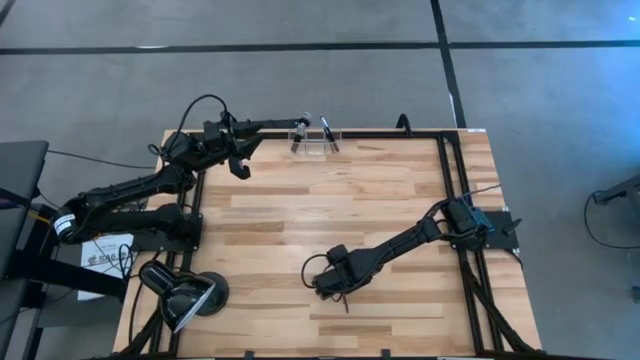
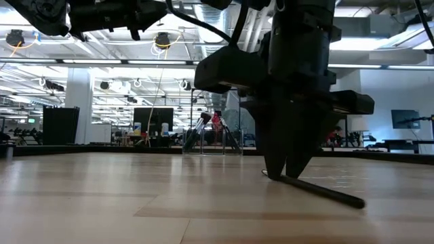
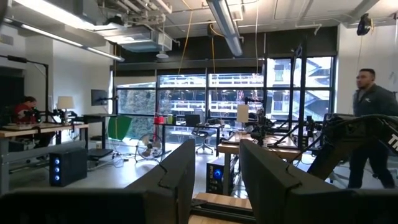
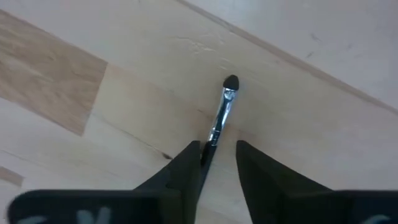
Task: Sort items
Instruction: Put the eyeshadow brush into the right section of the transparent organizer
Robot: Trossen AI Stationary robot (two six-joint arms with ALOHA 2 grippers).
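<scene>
A slim makeup brush (image 4: 221,115) with a dark handle, a silver ferrule and a small dark tip lies flat on the wooden table near its near edge; it also shows in the low view (image 2: 322,190). My right gripper (image 4: 217,165) points down over it, open, with one finger on each side of the handle just behind the ferrule; it also shows in the high view (image 1: 328,283). My left gripper (image 1: 238,163) hangs open and empty above the table's far left; its fingers (image 3: 177,180) point level into the room. Other brushes stand in a clear holder (image 1: 315,140) at the far edge. My right gripper comes from above, its fingers lying across the brush's handle (image 4: 210,140). One finger (image 4: 189,163) stands right against the handle and the other is apart from it. I cannot tell whether that finger touches the handle. The brush lies flat on the table.
A black desk lamp with a round head (image 1: 185,295) stands at the near left corner. A black frame (image 1: 450,190) runs along the table's right and far sides. A person (image 3: 373,118) walks in the room beyond the table.
</scene>
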